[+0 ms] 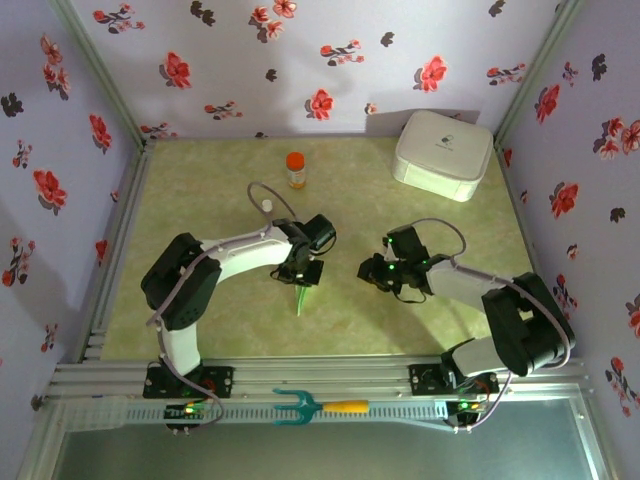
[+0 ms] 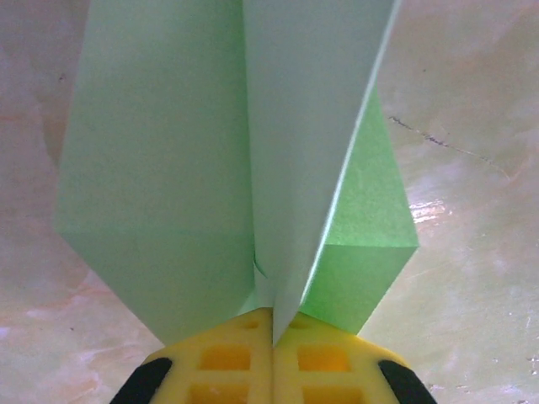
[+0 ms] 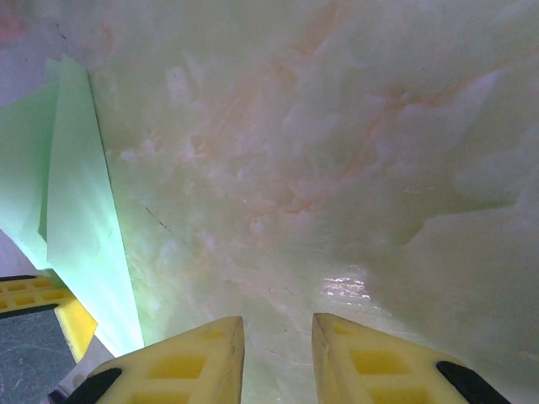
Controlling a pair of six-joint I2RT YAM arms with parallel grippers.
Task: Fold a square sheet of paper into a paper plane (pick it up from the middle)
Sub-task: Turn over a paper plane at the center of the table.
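The paper plane [image 1: 302, 298] is pale green paper folded into a narrow pointed dart, its tip toward the table's near edge. My left gripper [image 1: 303, 268] is shut on its centre ridge. In the left wrist view the creased wings [image 2: 168, 185] fan out ahead of the closed yellow fingers [image 2: 227, 362], with the ridge pinched between them at my left gripper [image 2: 272, 337]. My right gripper [image 1: 372, 270] hovers just to the right, open [image 3: 278, 337], with bare table between its fingers. The plane [image 3: 84, 219] shows at the left edge of the right wrist view.
A white rounded box [image 1: 443, 153] stands at the back right. An orange-capped bottle [image 1: 295, 169] and a small white cap [image 1: 266, 205] sit behind the left arm. A teal fork-shaped tool with a yellow handle [image 1: 300, 407] lies on the front rail. Floral walls close in three sides.
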